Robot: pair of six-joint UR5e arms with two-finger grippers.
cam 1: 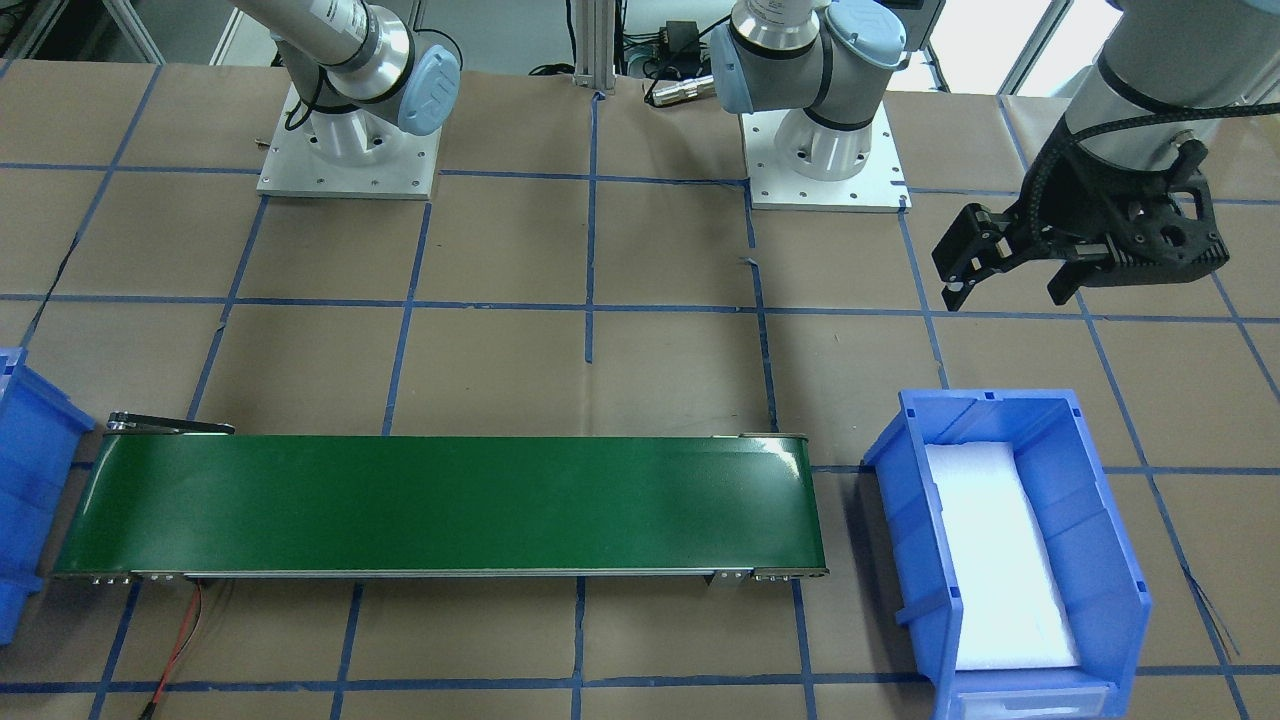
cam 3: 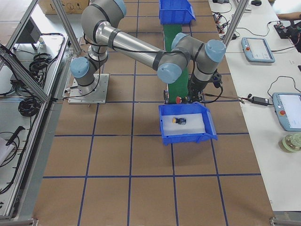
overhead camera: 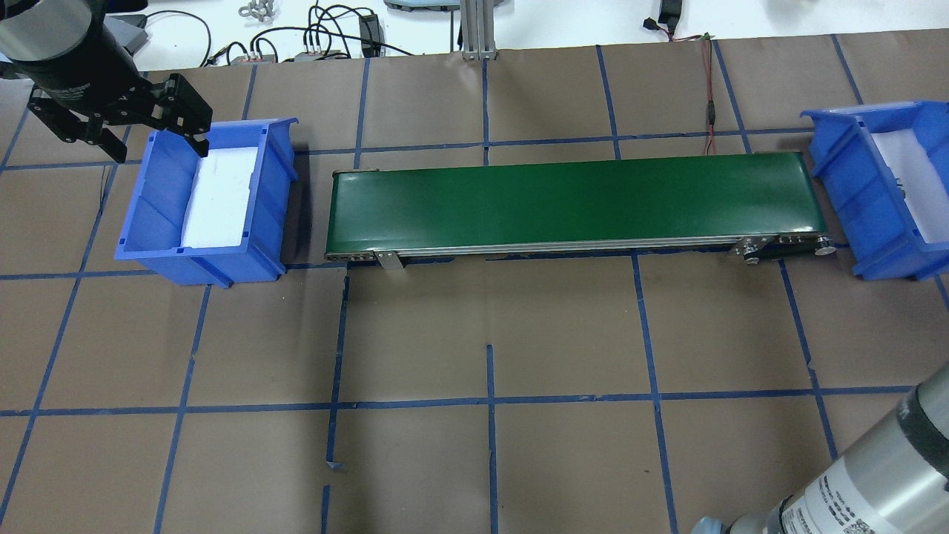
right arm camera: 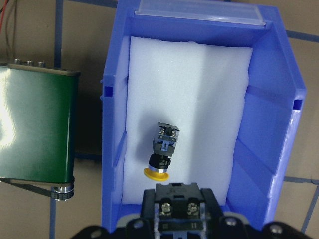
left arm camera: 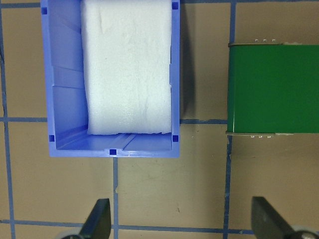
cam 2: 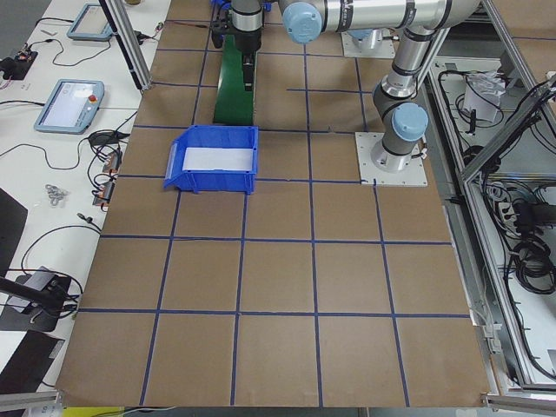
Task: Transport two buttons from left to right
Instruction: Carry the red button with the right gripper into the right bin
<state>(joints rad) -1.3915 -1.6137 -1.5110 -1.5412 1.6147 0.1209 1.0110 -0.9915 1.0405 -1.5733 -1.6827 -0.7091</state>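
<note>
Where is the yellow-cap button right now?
Right wrist view: the yellow-cap button lies on its side on the white foam in the right blue bin, just beyond the green conveyor's end, below the right gripper holding the other button.

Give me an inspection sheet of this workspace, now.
Surface: brown paper table with blue tape grid; green belt across it.
Job's things: yellow button lying on foam in the right bin; red button held above that bin; left bin shows only foam.
Clutter: nothing seen.
Grippers: left gripper open, empty, near the left bin; right gripper shut on the red button.
Cables: red-black wire at the belt's right end.
Surroundings: control tablets beside the table.
</note>
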